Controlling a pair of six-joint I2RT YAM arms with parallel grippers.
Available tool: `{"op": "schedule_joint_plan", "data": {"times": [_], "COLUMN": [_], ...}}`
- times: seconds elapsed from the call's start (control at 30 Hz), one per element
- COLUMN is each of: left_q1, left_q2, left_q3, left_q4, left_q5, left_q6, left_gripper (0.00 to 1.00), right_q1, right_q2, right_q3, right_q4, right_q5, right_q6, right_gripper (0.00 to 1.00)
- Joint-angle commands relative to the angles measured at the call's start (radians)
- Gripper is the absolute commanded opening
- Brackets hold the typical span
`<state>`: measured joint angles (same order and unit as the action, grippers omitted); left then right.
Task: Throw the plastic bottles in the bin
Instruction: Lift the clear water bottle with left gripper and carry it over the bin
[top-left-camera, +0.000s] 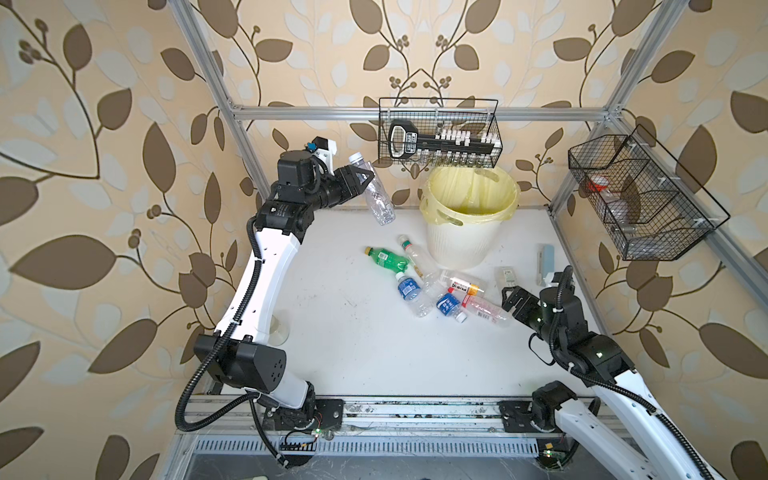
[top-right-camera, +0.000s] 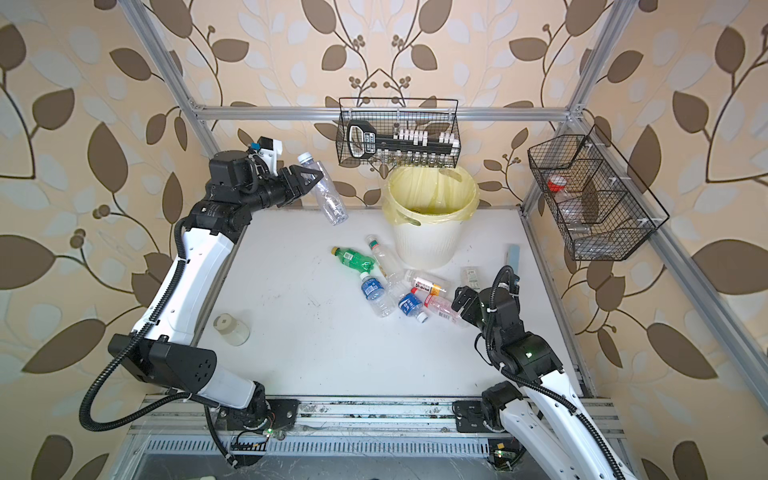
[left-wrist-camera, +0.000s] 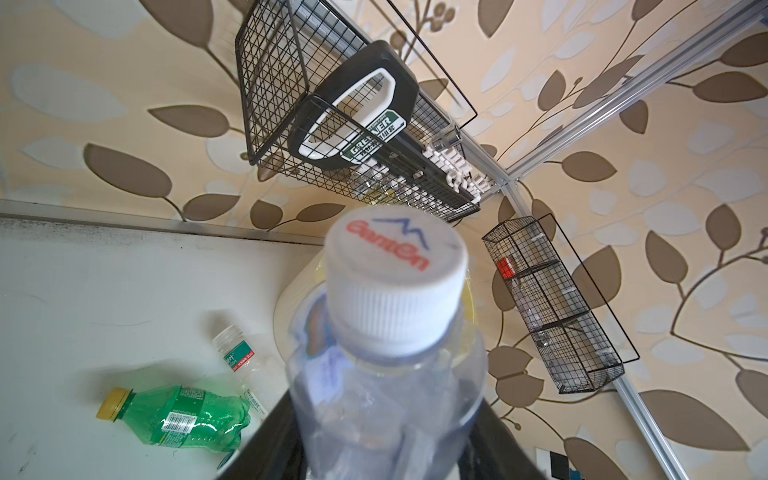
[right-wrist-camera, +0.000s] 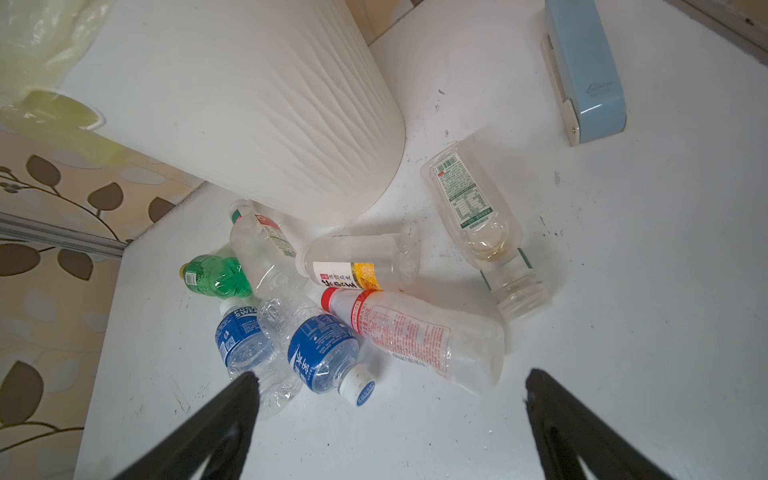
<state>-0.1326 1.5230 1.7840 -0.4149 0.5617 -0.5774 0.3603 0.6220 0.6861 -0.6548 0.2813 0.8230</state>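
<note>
Back wire basket (top-left-camera: 496, 137), side wire basket (top-left-camera: 665, 245), pale-blue stapler (right-wrist-camera: 590, 70) on the white table (top-left-camera: 353, 340)

The white rectangular tabletop (top-left-camera: 353, 332) carries a round cream-white ribbed plastic bin (top-left-camera: 461, 245) near its far edge. Small plastic bottles (top-left-camera: 409, 289) lie clustered just beside the bin. A pale-blue stapler lies near the right edge. A translucent cylindrical jar (top-right-camera: 231, 330) rests near the left edge.

My black left gripper (top-left-camera: 368, 179) has a clear bottle (top-left-camera: 380, 203) with a white cap (top-left-camera: 356, 157). The bin (top-left-camera: 457, 245) is cream with wavy ribs, and its bag (top-left-camera: 429, 204) is pale yellow. The green bottle (top-left-camera: 386, 258) has a yellow cap, and two bottles (top-left-camera: 408, 289) (top-left-camera: 448, 305) wear blue labels. The wall (top-left-camera: 83, 208) shows brown leaves on tan.
</note>
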Motion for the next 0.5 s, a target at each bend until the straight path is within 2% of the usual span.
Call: {"op": "schedule_joint_plan", "data": {"times": [0.0, 0.23, 0.37, 0.47], "left_q1": [-0.009, -0.014, -0.051, -0.115], "left_q2": [-0.073, -0.075, -0.021, 0.045], "left_q3": [-0.010, -0.051, 0.024, 0.118], "left_q4": [0.070, 0.079, 0.080, 0.075], "left_q5": [-0.023, -0.023, -0.042, -0.073], "left_q6": [-0.016, -0.014, -0.015, 0.011], "left_gripper": [0.53, 0.52, 0.51, 0.51], "right_q1": [0.007, 0.008, 0.008, 0.007], "right_q2": [-0.004, 0.002, 0.003, 0.001], "right_q3": [-0.013, -0.004, 0.004, 0.006], "right_q4": [-0.008, -0.010, -0.024, -0.037], "right_q5": [0.025, 0.034, 0.041, 0.047], "right_q6": [0.009, 0.002, 0.002, 0.008], "right_gripper": [1.00, 1.00, 1.00, 1.00]}}
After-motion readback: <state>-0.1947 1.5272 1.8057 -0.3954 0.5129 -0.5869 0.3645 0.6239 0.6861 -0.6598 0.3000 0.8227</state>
